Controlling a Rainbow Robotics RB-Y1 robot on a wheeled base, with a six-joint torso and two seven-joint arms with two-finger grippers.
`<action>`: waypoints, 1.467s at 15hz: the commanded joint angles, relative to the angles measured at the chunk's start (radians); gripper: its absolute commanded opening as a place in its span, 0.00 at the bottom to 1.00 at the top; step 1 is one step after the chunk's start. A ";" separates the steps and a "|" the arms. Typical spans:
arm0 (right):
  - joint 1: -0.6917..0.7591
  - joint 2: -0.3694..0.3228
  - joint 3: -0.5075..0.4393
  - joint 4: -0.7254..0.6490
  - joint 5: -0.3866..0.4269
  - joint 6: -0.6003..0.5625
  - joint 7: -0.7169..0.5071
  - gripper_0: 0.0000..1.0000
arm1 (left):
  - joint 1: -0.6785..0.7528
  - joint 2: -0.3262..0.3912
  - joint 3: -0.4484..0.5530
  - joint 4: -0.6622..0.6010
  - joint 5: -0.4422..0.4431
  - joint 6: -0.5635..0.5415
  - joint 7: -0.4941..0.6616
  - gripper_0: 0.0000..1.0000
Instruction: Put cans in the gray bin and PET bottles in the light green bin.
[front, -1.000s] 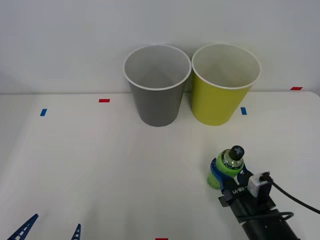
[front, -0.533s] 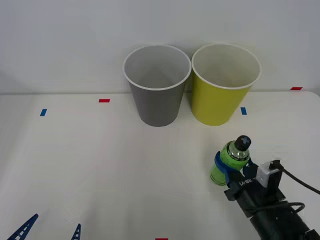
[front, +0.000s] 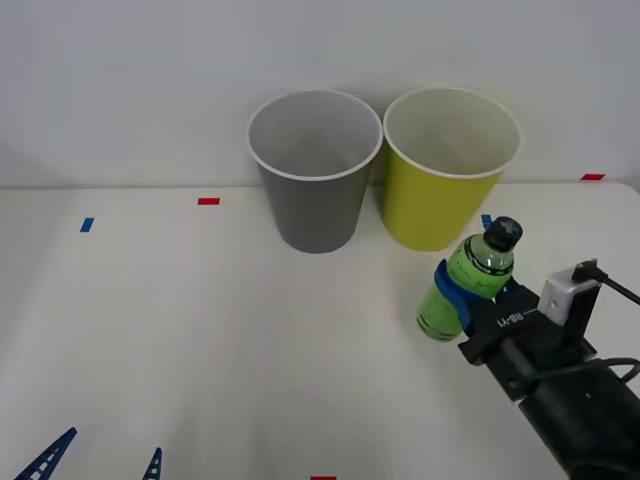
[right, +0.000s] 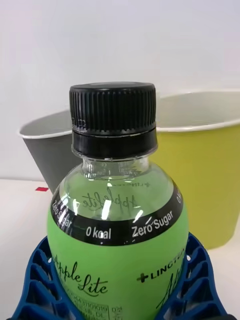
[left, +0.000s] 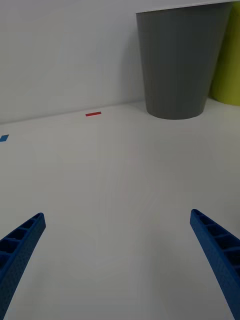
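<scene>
Raised and carried toward the bins since a second ago: the bottle (front: 470, 285), formerly standing on the surface (front: 200, 330), now tilted and clear of it.

Right tool (front: 462, 292): blue ribbed fingers clamped around the bottle's green body below the black band, cap and clear neck left free. The low, wrapping grip probably keeps the bottle steady while it leans.

Bottle position: just in front of the green bin (front: 447, 170), cap near the bin's side wall, below its rim. Judged step: lifting for a drop into that bin; more height appears needed to clear the rim.

Gray bin (front: 315, 170): beside the green bin, rims nearly touching, against the back wall; reserved for cans.

Left tool (left: 120, 260): fingers spread wide, holding nothing, parked low over the near-left surface.
</scene>
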 joint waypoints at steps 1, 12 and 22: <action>-0.001 0.027 -0.055 -0.120 0.008 0.152 -0.016 0.06 | 0.000 0.000 0.000 0.000 0.000 0.000 0.000 1.00; -0.232 0.043 -0.052 -0.327 0.536 0.843 -0.574 0.05 | 0.000 0.000 0.000 0.000 0.000 0.000 0.000 1.00; -0.614 0.118 -0.224 -0.327 0.324 1.047 -0.637 0.03 | 0.000 0.000 0.000 0.000 0.000 0.000 0.000 1.00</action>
